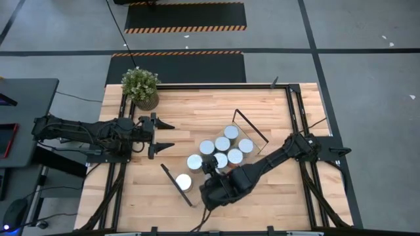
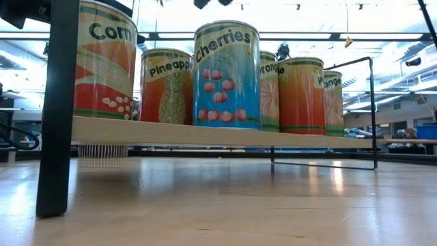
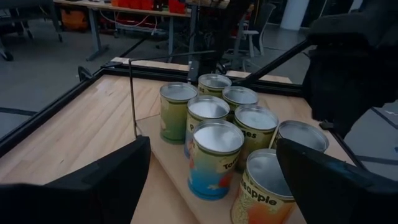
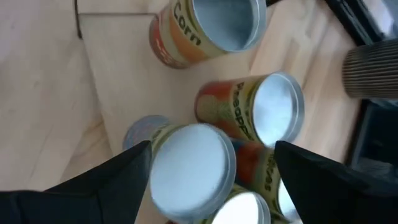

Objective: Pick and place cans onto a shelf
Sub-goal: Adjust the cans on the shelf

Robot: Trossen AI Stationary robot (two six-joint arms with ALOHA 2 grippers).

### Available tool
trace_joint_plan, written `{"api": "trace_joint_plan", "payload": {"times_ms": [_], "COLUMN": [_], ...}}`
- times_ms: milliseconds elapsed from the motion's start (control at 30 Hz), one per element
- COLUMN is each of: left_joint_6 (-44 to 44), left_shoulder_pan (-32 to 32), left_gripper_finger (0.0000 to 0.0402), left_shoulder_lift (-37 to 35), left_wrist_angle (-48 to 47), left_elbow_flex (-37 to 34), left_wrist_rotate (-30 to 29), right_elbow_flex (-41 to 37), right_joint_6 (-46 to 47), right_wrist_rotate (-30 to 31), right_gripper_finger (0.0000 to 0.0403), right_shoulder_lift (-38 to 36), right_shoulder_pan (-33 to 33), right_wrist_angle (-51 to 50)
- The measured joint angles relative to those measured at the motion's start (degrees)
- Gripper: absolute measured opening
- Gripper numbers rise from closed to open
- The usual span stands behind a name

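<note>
Overhead, right hand point(image 4: 208, 163) gapes around a can point(image 4: 189, 169).

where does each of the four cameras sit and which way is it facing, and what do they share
High view: overhead, looking straight down on the shelf, cans, plant, both arms.
Low view: at tabletop height, looking level across at the Corn can and Cherries can; part of an arm shows.
Left wrist view: behind the open left gripper, facing the cans.
Right wrist view: above the cans, open right gripper looking down.
Shared: low and right wrist views both show the Corn can.
</note>
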Motion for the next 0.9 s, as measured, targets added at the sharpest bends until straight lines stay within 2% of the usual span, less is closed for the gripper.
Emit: {"api": "trace_joint_plan", "payload": {"times_ms": [100,600,900], "left_joint_6": [-0.3,-0.3,-0.3], "left_shoulder_pan": [0.0,0.0,0.0], "left_gripper_finger": [0.0355,0.0355,0.0355], "left_shoulder_lift": [0.0,0.0,0.0], "left_wrist_angle": [0.0,0.0,0.0], "left_elbow_flex": [0.0,0.0,0.0], "left_wrist_rotate": [0.0,0.0,0.0], "right_elbow_flex": [-0.7,-1.1,-7.4], "right_joint_6": [1.3,5.5,4.1], "right_wrist_rotate": [1.8,2.2,5.3], "right_gripper_finger": [0.0346,0.0346,0.0346], "right_shoulder_lift": [-0.1,0.0,0.2], "right_shoulder_pan": [1.1,1.9,3.2], "right_wrist_angle": [0.0,-0.3,4.0]}}
